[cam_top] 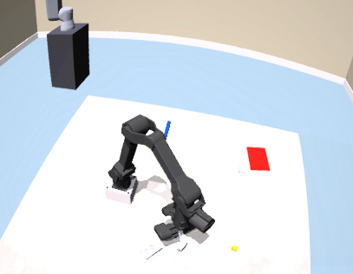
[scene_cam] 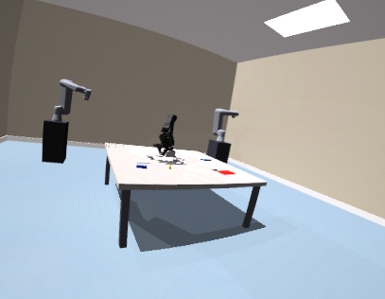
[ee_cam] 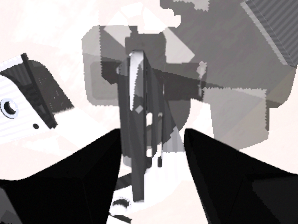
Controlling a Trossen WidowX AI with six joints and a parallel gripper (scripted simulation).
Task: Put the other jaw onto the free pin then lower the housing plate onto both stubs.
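Note:
My gripper (cam_top: 180,230) (scene_cam: 167,152) (ee_cam: 153,135) is low over the table and partly closed, shut on a thin grey-white part that looks like the loose jaw (ee_cam: 136,125). This part stands nearly edge-on between the fingers in the wrist view. A curved white end (cam_top: 181,247) shows under the gripper in the top view. A flat white piece (cam_top: 151,250) (ee_cam: 14,92) with round features and a dark edge lies to the left. Part of a ring (ee_cam: 120,203) shows near the left finger. The seated jaw, free pin, stubs and gear teeth cannot be told apart.
A red square (cam_top: 258,159) (scene_cam: 226,172) lies far off, with a small white thing (cam_top: 242,168) beside it. A yellow block (cam_top: 235,248) (scene_cam: 170,167) is right of the gripper. A blue bar (cam_top: 167,130) lies behind the arm; a blue block (scene_cam: 141,167) shows in the exterior view.

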